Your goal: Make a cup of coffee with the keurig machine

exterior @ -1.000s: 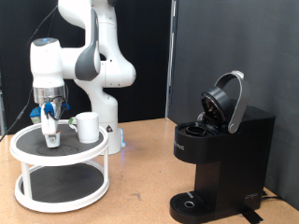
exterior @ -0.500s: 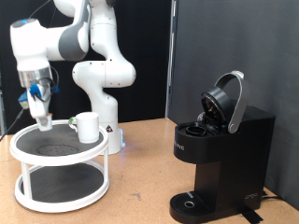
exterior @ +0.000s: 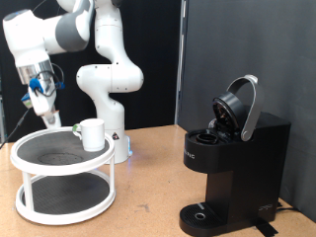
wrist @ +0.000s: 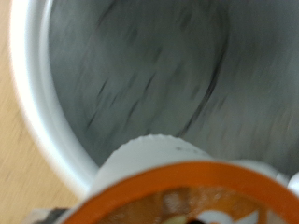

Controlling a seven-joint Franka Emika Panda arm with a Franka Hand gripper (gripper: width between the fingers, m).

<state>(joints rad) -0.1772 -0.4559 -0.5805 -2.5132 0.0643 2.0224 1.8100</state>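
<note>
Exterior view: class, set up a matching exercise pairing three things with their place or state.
Things:
1. cup
2. keurig machine
3. claw

Places or states:
A. lid raised, at the exterior view's right
B. above the tiered stand, at the exterior view's left
C. standing on the stand's top shelf

Pairs: 1-C, 2-A, 3-B

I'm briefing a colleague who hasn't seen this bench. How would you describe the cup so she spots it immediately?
Start at the white two-tier round stand on the exterior view's left, below the gripper. On the right edge of the stand's top shelf stands the cup. It is a plain white mug and the only thing standing on that shelf, well apart from the black keurig machine on the right.
</note>
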